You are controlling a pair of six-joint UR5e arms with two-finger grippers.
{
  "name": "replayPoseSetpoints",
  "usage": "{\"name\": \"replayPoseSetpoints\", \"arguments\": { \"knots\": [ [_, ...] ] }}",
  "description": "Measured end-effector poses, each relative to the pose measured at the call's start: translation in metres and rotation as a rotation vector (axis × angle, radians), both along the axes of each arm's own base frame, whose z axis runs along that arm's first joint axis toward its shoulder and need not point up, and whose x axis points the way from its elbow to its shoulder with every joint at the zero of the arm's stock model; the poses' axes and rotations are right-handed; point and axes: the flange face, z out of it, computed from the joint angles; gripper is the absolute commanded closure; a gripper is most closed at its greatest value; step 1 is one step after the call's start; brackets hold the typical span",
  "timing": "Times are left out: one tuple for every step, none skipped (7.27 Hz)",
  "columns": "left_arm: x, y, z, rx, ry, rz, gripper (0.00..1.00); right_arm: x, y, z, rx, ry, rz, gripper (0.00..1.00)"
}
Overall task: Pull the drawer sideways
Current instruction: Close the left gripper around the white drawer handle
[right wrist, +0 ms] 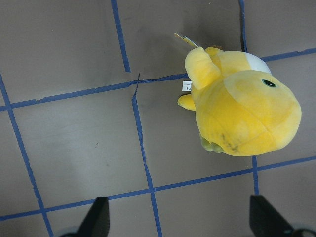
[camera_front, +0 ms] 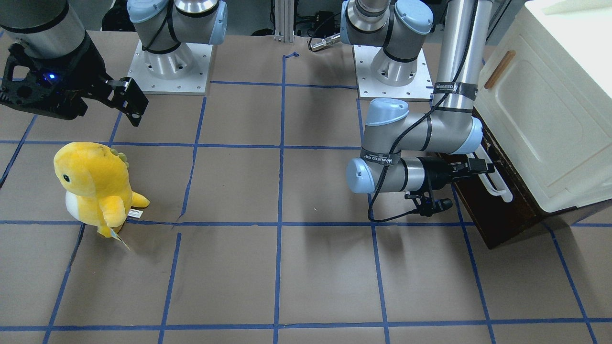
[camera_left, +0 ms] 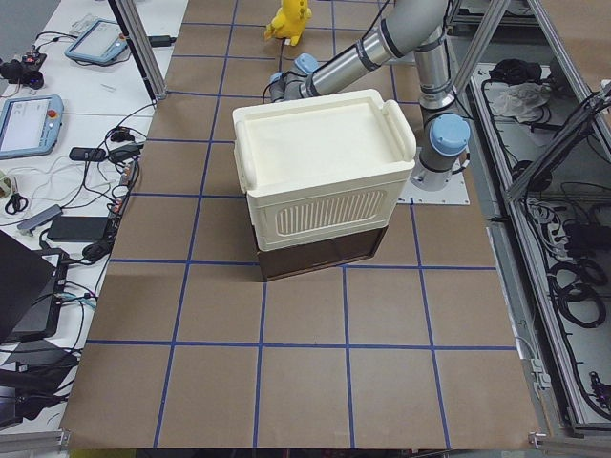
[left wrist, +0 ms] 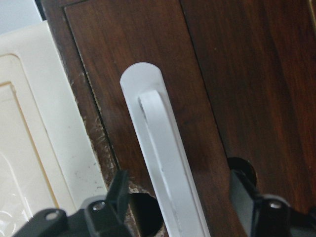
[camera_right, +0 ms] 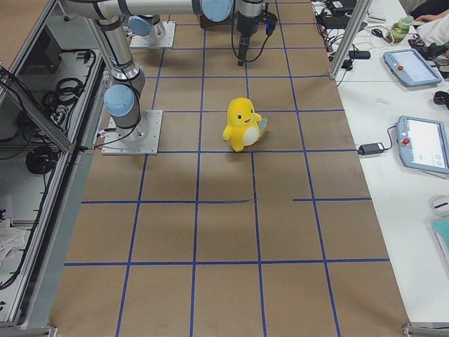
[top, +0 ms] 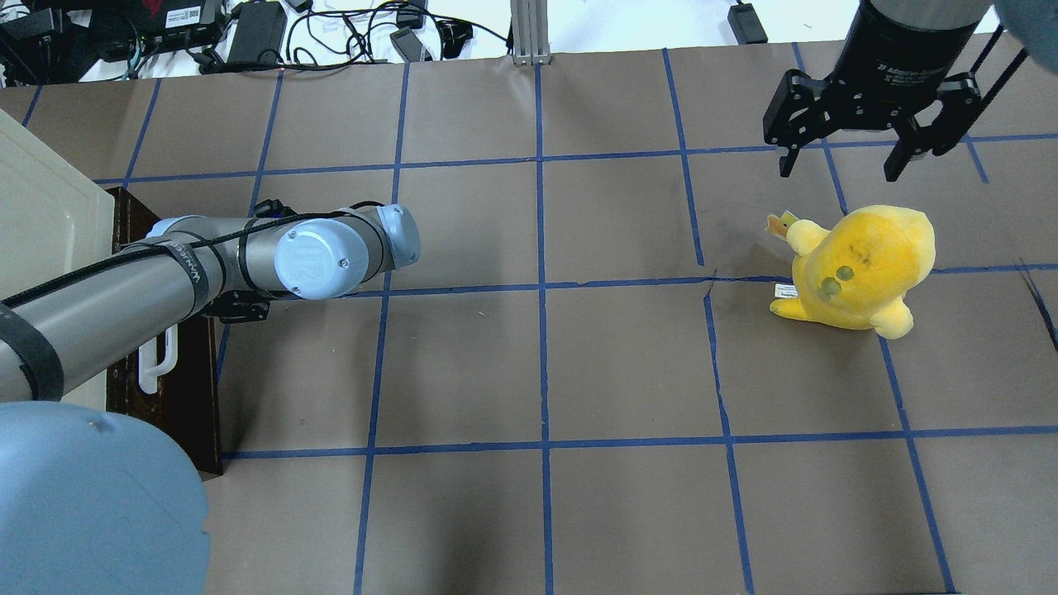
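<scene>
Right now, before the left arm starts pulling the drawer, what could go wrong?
1. The left gripper has its jaws open either side of the white handle, not clamped; a pull now may slip off.
2. The cream cabinet sits over the drawer, and the right gripper hangs far off by the yellow plush; the whole unit might slide along.

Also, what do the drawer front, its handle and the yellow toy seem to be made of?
The drawer front: probably wood, dark brown with visible grain, semi-gloss, worn pale along one edge. The handle: likely plastic, smooth plain white, slight sheen. The toy: soft plush fabric, fuzzy yellow surface, sewn tag.
</scene>
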Motion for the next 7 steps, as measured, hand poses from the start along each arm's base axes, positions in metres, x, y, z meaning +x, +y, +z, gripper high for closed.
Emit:
{"name": "replayPoseSetpoints", "arguments": {
  "knots": [
    [0.0000,0.0003,-0.0001,-0.001,0.000,0.001,0.70,0.0003,0.0000,0.0000,0.000,0.000,0.001,0.00],
    [0.0000,0.0004,-0.0004,-0.006,-0.001,0.002,0.70,0.0005,0.0001,0.0000,0.000,0.000,0.001,0.00],
    [0.0000,0.0004,-0.0008,-0.013,-0.002,0.003,0.73,0.0005,0.0001,0.0000,0.000,0.000,0.001,0.00],
    [-0.0005,0.0002,-0.0010,-0.018,-0.003,0.003,0.74,0.0005,0.0002,-0.0001,0.001,0.000,0.001,0.00],
    [-0.0019,0.0003,-0.0008,-0.020,-0.003,0.000,0.74,0.0004,0.0001,0.0000,0.000,0.000,0.001,0.00],
    [-0.0034,0.0005,-0.0004,-0.021,-0.003,-0.002,0.74,0.0004,0.0001,0.0000,0.000,0.000,0.001,0.00],
    [-0.0050,0.0010,0.0007,-0.019,-0.003,-0.006,0.74,0.0005,0.0001,0.0000,0.000,0.000,0.001,0.00]
  ]
}}
